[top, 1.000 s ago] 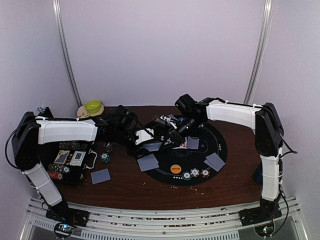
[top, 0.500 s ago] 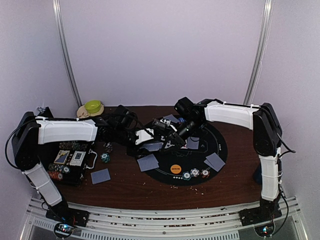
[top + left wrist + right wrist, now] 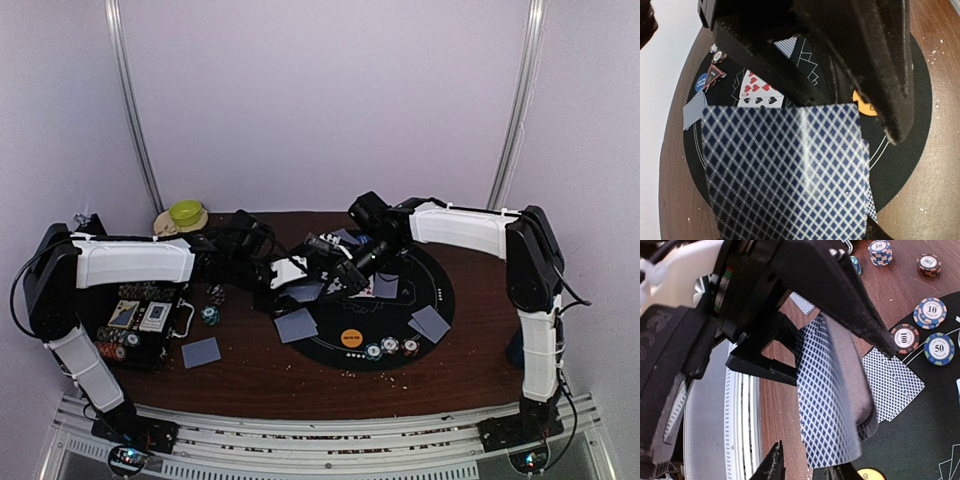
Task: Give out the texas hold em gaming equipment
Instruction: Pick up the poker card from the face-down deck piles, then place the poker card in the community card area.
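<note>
Arms stretched low from both sides, wrists close together over the black mat (image 3: pixel 440 300). The left gripper (image 3: pixel 292 276) was clamped on the deck of cards (image 3: pixel 785 170), backs up. The right gripper (image 3: pixel 345 272) stood at the deck's top card (image 3: pixel 825 390), which bowed outward. Its fingertips (image 3: pixel 774 460) sat narrowly apart by the card's lower edge, and whether they gripped could not be told. Unlike the right wrist view, the left one showed face-up cards (image 3: pixel 757 92) on the mat. The right one showed poker chips (image 3: pixel 932 315) with readable values.
</note>
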`<act>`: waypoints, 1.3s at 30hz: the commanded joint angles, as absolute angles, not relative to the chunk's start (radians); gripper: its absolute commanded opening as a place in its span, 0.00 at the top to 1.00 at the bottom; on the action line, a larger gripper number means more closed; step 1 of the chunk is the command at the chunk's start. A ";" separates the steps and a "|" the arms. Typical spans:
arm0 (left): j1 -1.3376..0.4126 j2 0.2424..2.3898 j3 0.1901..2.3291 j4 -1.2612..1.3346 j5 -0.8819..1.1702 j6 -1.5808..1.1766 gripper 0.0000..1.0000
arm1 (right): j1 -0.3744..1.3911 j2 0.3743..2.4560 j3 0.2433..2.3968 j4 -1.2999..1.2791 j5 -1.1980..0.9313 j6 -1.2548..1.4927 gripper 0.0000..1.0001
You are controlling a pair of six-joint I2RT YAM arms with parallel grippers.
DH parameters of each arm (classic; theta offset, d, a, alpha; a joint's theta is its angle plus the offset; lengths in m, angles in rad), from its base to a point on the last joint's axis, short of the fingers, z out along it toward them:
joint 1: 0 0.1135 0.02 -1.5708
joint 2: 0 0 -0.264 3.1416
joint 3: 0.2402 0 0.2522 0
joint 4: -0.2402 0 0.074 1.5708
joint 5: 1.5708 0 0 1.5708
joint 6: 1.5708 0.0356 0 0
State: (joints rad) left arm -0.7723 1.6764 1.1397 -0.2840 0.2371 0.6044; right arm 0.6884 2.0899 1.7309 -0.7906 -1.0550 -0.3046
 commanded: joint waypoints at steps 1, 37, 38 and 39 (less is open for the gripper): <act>-0.775 1.680 1.144 -0.233 0.241 0.618 0.44 | 0.679 2.066 1.734 -0.717 -1.068 -0.252 0.70; -0.775 1.690 1.144 -0.222 0.218 0.614 0.44 | 0.550 2.038 1.663 -0.818 -1.068 -0.362 1.00; -0.775 1.691 1.144 -0.222 0.218 0.614 0.44 | 0.543 2.034 1.663 -0.823 -1.061 -0.367 1.00; -0.775 1.690 1.143 -0.221 0.218 0.614 0.44 | 0.534 2.027 1.660 -0.827 -1.054 -0.375 1.00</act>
